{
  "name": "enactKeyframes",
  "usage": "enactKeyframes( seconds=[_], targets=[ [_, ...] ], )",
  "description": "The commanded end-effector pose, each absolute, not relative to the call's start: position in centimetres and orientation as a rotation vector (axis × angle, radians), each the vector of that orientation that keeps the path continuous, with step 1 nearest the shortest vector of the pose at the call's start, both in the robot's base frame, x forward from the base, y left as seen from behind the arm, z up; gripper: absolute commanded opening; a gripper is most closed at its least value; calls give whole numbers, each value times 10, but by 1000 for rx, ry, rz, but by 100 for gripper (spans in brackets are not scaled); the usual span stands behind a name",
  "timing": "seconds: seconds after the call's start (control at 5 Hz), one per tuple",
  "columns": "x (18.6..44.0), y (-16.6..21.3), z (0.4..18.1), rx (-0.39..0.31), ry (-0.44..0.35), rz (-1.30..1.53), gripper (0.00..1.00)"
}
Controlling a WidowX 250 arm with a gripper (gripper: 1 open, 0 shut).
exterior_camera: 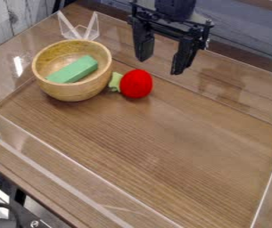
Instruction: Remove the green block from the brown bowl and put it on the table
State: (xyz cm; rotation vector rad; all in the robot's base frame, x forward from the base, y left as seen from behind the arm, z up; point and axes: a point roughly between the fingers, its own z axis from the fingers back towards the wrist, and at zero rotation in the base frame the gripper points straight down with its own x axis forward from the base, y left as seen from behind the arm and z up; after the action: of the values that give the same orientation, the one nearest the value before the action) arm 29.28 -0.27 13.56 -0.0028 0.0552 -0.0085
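In the camera view we see first the table, a wide brown top with wood grain, which fills most of the picture and shines softly. On it, near its far left corner, stands the brown bowl, round and of light tan wood, with thick wall and a smooth pale inside. In this bowl lies the green block, a light green bar which leans on a slant, inside the rim. So the task's block is in the bowl and not on the table.

Above the far part of the table hangs the black gripper, to the right of the bowl and well apart from it. Its fingers are spread wide from each other, and we see nothing between them; it is released.

Between the bowl and the near side of the gripper there is the red round toy, with a green leaf that points toward the bowl. It sits on the wood just beside the bowl, and we cannot tell if the leaf touches the wall of the bowl.

Around, we notice a clear plastic wall at the far left edge, and in the near left corner some dark cables, partly cut by the frame.
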Motion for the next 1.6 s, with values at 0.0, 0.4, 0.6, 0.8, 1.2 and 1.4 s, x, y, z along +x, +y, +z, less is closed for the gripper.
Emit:
enactKeyframes(
  seconds=[0.0,0.4,0.6,0.8,1.2,1.4],
  targets=[
    [286,13,124,-5,75,-17,100],
    [260,98,130,9,50,-73,100],
    [252,128,122,18,44,-49,100],
    [251,146,110,22,42,-21,100],
    [273,177,87,24,35,24,100],
    [285,185,75,25,40,82,100]
  ],
)
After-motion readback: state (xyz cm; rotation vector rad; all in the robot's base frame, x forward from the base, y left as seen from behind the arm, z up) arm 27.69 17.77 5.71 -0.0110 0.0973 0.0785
